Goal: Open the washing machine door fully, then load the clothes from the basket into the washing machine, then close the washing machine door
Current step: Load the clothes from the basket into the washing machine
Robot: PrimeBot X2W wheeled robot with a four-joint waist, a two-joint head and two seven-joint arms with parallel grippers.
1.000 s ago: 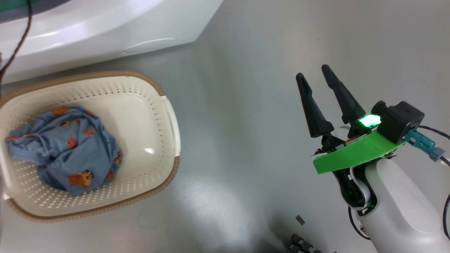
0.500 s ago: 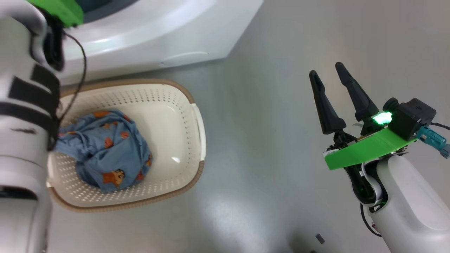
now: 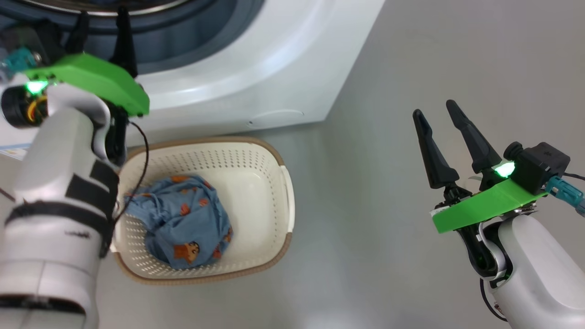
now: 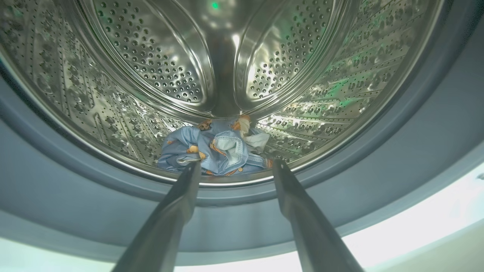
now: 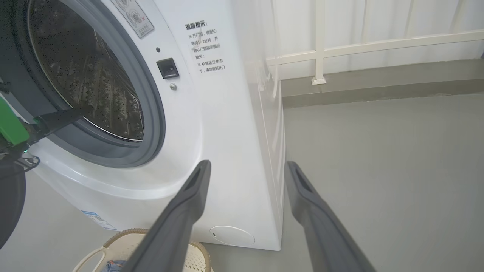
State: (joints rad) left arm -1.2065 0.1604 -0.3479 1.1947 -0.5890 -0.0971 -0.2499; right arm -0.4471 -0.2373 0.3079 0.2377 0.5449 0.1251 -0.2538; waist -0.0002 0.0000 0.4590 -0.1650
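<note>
The washing machine [image 3: 256,68] stands on the grey floor [image 3: 388,68], a blue garment [image 4: 217,151] at the bottom of its drum [image 4: 151,56]. The basket [image 3: 260,183] sits just in front, holding a second garment [image 3: 183,224]. The left gripper [image 4: 234,168], spread wide and empty, points into the drum, apparently level with the gasket [image 4: 378,170]. The right gripper [image 3: 434,108], likewise wide and empty, hovers above the floor.

One washing machine [image 3: 274,59]; one basket [image 3: 256,183]; two blue garments: basket garment [image 3: 183,224], drum garment [image 4: 215,151].

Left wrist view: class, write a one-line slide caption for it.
Open left gripper at the washing machine mouth, a blue printed garment lying in the steel drum.
</note>
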